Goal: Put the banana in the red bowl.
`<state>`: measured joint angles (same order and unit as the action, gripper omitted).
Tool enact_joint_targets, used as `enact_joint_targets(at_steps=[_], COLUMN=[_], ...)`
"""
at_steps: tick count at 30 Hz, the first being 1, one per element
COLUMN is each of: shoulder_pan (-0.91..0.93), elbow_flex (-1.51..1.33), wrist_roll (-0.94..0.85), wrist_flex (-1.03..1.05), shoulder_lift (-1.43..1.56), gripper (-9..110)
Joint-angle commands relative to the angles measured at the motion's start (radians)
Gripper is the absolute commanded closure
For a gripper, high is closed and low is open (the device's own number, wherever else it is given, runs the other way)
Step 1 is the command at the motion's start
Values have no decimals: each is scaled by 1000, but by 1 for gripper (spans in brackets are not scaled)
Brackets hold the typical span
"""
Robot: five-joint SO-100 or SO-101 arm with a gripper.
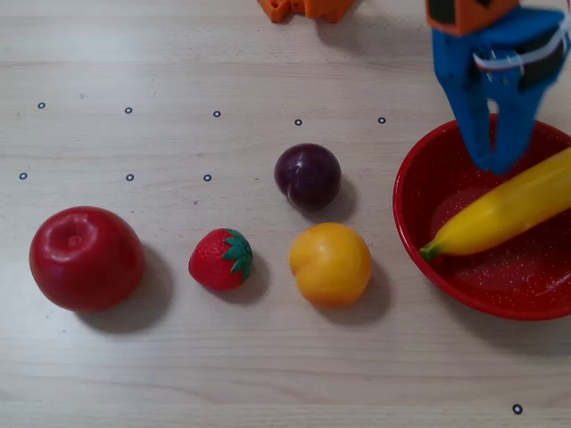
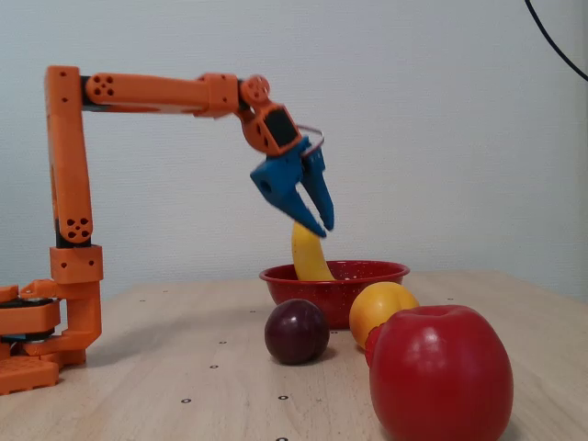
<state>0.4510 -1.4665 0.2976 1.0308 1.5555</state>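
While the fixed view places the red apple (image 2: 439, 373) nearest the camera, large and glossy at the lower right, everything else falls in behind it toward the red bowl (image 2: 386, 273). Just behind the apple and partly hidden by it sits the orange fruit (image 2: 378, 308), overlapping the bowl's front wall as seen from here; the dark plum (image 2: 297, 331) stands on the wooden table (image 2: 184, 358) a little to the left of the bowl. The overhead view adds a strawberry (image 1: 221, 259) farther left of the bowl than the orange fruit (image 1: 330, 264), with the apple (image 1: 86, 258) farthest from the bowl of all, and the plum (image 1: 308, 176) above the orange fruit, well apart from the bowl's rim (image 1: 406, 169).

The banana (image 1: 504, 209) lies inside the bowl — its green stem tip rests against the left inner wall, and its body rises over the right side and out of the overhead picture. In the fixed view its yellow body (image 2: 309, 254) sticks up above the rim.

Above the bowl hangs the blue gripper (image 2: 321, 223), its fingers slightly apart and holding nothing; the tips point down at the banana, just above it. In the overhead view the gripper (image 1: 493, 162) is over the bowl's upper half. Farthest left of the bowl stands the orange arm (image 2: 69, 184).
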Motion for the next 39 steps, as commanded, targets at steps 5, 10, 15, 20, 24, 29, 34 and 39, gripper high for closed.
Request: enact_joint_targets(at_steps=[5, 10, 15, 20, 24, 29, 34, 39], shoulder_pan=[-81, -163, -253, -345, -397, -440, -460, -465], elbow_flex=[32, -101, -336, -581, -799, -1028, -1210, -1356], wrist_roll=[-43, -67, -71, -74, -58, -48, -40, -35], wrist_flex=[25, -9, -95, -184, -252, -298, -350, -400], shoulder_lift=[216, 334, 508, 704, 888, 1101, 1275, 1405], gripper=[101, 101, 101, 101, 101, 101, 101, 101])
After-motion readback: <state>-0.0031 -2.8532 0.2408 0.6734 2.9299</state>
